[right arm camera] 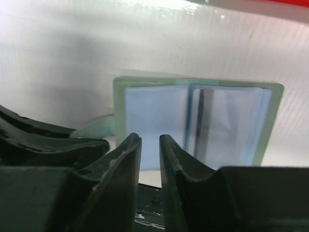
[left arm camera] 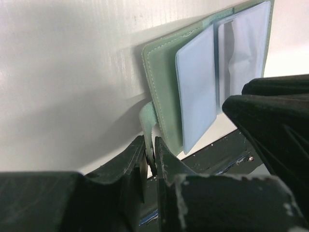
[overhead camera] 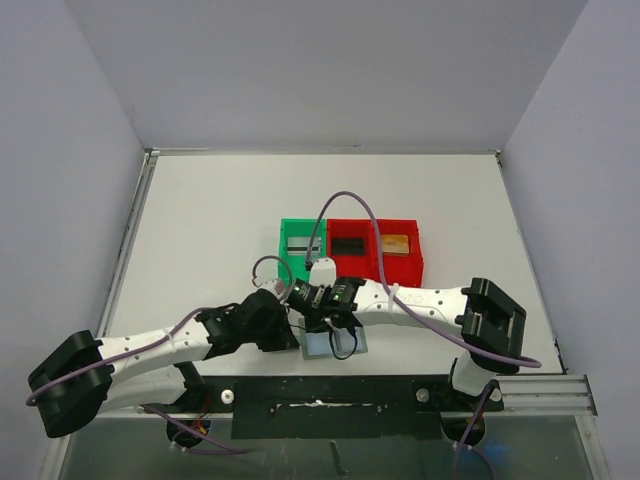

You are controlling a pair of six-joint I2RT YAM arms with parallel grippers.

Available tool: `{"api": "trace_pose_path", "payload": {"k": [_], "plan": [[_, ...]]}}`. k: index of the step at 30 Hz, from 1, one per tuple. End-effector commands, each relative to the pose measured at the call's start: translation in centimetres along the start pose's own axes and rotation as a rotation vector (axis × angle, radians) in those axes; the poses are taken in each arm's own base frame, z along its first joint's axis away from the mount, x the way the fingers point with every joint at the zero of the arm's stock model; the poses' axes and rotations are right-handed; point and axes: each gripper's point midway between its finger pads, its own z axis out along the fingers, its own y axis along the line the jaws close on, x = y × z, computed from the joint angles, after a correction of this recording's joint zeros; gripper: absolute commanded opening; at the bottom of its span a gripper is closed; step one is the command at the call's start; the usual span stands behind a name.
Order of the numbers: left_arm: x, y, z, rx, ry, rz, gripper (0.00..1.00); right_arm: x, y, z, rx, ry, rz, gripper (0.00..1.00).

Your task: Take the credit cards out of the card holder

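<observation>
Grey-green card holder lies open at the near edge of the table, credit cards apparently already out; left gripper pinches its strap, right gripper hovers above, jaws slightly apart.

The card holder has a matt grey-green cover with a stitched edge, leather or perhaps an imitation of it. Its inner pockets are thin clear plastic film, softly shiny and slightly wrinkled. The table is white and smooth, glossy enough to carry glare. The left gripper and right gripper have fingers of matt black plastic, coarse-grained and scuffed pale. The red bins and green bin look like shiny moulded plastic.
</observation>
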Motion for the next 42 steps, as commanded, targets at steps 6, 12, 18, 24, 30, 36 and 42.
{"api": "trace_pose_path", "payload": {"k": [6, 12, 18, 24, 30, 36, 42], "plan": [[-1.4, -2.0, -0.7, 0.07, -0.059, 0.015, 0.19, 0.8, -7.3, -0.5, 0.071, -0.033, 0.202, 0.3], [-1.5, -1.8, -0.9, 0.053, -0.062, 0.026, 0.24, 2.0, -8.2, 0.0, 0.068, -0.006, 0.225, 0.34], [-1.5, -1.7, -0.6, 0.046, -0.06, 0.03, 0.24, 2.5, -8.3, 1.1, 0.099, 0.019, 0.197, 0.35], [-1.6, -1.3, -0.4, 0.026, -0.058, 0.041, 0.15, 2.9, -8.3, 2.3, 0.12, 0.047, 0.156, 0.31], [-1.1, -1.2, 0.0, 0.025, -0.039, 0.048, 0.06, 2.6, -8.1, 1.9, 0.144, 0.045, 0.121, 0.06], [-1.1, -1.1, 0.2, 0.028, -0.038, 0.047, 0.04, 1.5, -6.8, 0.6, 0.184, 0.025, 0.061, 0.01], [-1.2, -1.2, 0.2, 0.03, -0.044, 0.039, 0.03, 0.4, -5.3, -1.0, 0.211, -0.016, 0.021, 0.01]]}}
